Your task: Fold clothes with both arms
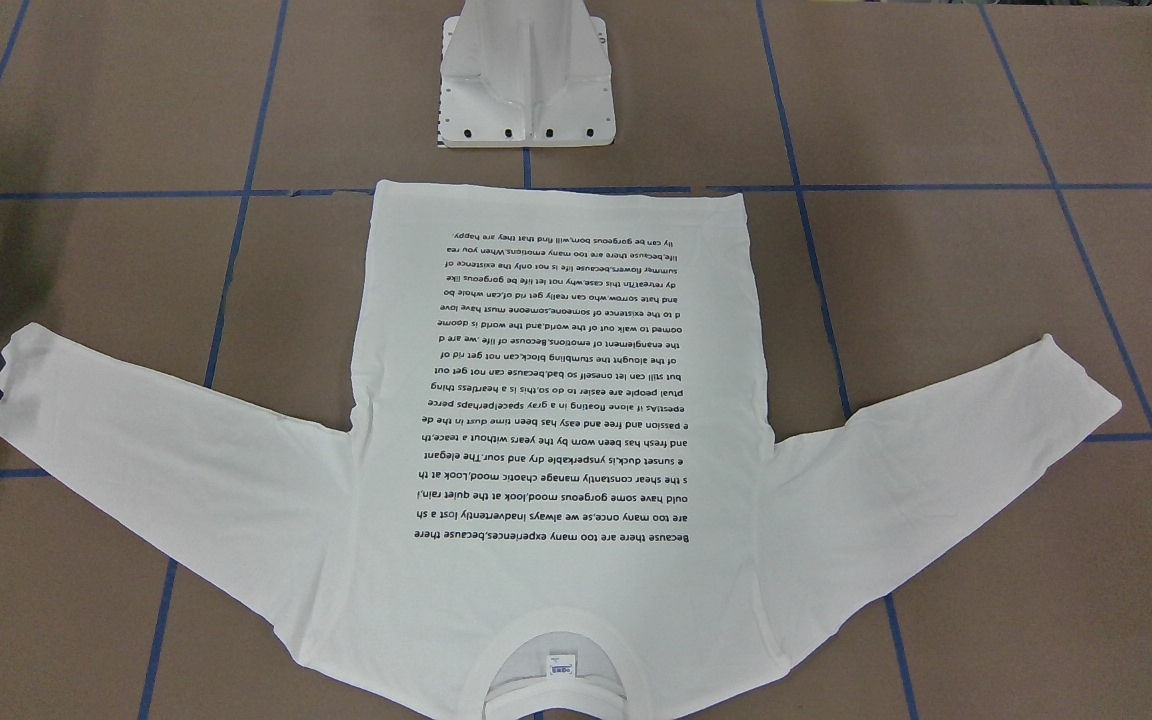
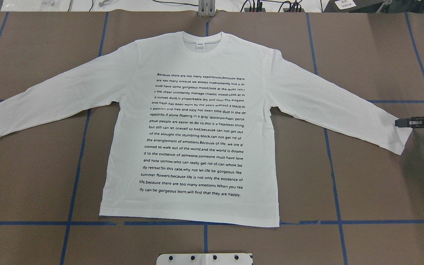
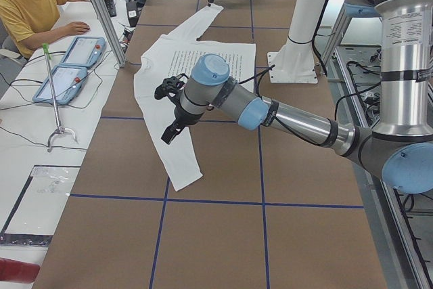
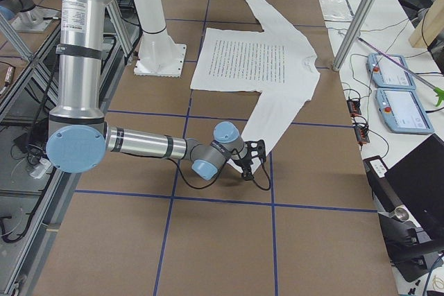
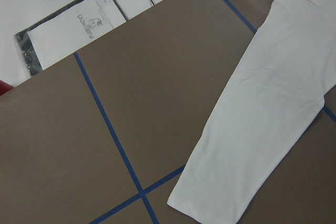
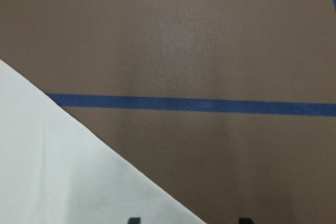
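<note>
The T-shirt lies flat, print up, on the table, collar at 12 o'clock in the overhead view and sleeves spread toward 9 and 3. No fold is made, so all the folding remains. The left gripper hovers over the 9 o'clock sleeve and I cannot tell how its jaws stand; the right gripper sits at the 3 o'clock cuff, fingertips apart.

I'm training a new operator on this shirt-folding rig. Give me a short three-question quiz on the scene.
1. True or false: the T-shirt lies with its printed text face down.
2. Which shows in the overhead view? A. left gripper B. right gripper
3. Fill in: the right gripper's fingers are at a sleeve ___.
Key: 1 false; 2 B; 3 cuff.
</note>
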Controlling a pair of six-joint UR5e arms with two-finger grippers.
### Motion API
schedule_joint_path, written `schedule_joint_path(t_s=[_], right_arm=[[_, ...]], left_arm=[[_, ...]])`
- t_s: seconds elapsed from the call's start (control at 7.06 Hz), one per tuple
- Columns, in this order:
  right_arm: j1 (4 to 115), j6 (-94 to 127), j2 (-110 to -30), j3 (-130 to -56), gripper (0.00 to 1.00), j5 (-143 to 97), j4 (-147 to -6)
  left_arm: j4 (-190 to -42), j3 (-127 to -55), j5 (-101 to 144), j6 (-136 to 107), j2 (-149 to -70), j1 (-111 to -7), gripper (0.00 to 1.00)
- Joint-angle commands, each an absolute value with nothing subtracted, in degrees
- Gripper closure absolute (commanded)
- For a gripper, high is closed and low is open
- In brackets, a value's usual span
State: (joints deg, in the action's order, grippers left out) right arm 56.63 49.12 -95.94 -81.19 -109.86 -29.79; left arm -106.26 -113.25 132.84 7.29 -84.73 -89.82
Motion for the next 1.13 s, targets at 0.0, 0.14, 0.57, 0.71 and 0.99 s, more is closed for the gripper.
schedule_joint_path(t_s=[0.0,0.14,0.57,0.71,0.99], right_arm=[[56.5,49.1,-96.1,-81.1,0.35,-109.9,-29.8],[56.5,49.1,-96.1,-81.1,0.41,-109.9,-29.8],[56.5,50.3,-96.2,-81.2,0.99,-110.0,-29.8],[56.5,50.3,-96.2,-81.9,1.00,-110.3,-29.8],[57.3,50.3,-97.6,-88.5,1.00,-114.2,-31.1]], left_arm=[[-106.3,-113.0,133.1,7.3,-84.7,-89.8,0.00],[-106.3,-112.9,134.8,7.3,-84.7,-89.8,0.00],[-106.3,-112.9,135.0,7.3,-84.7,-89.8,0.00],[-106.3,-112.9,135.0,7.3,-84.7,-89.8,0.00],[-106.3,-113.0,135.0,7.3,-84.7,-89.8,0.00]])
